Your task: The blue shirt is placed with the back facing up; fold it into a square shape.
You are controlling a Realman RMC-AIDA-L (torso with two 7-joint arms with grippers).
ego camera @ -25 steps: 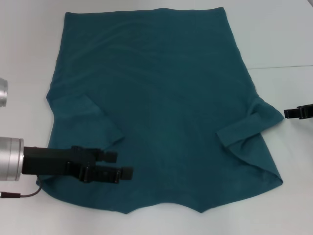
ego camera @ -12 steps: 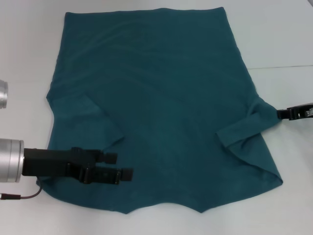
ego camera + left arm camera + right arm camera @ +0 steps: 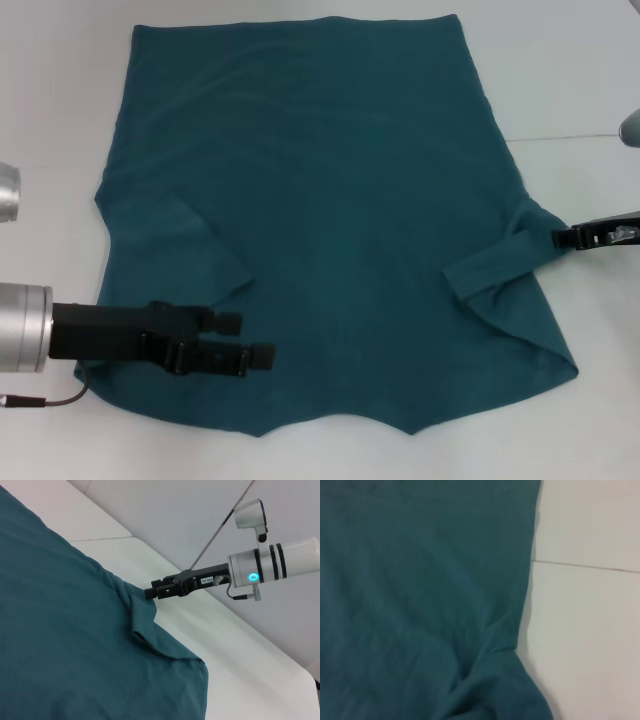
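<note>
The blue shirt [image 3: 330,200] lies spread flat on the white table, plain side up, with both short sleeves folded in over the body. My left gripper [image 3: 246,339] hovers open over the near left part of the shirt, just below the left sleeve's hem [image 3: 225,262]. My right gripper [image 3: 559,239] reaches in from the right and sits open at the tip of the right sleeve [image 3: 505,260]. The left wrist view shows the right gripper [image 3: 149,593] meeting the sleeve's edge on the shirt [image 3: 60,645]. In the right wrist view only the shirt [image 3: 420,590] and the table show.
The white table [image 3: 580,80] has a thin seam [image 3: 570,137] running off to the right of the shirt. A thin cable [image 3: 45,399] trails from my left arm near the table's front left. Bare table lies on both sides of the shirt.
The right gripper has moved left from beside the shirt until it reaches the right sleeve's tip. The left gripper has barely moved.
</note>
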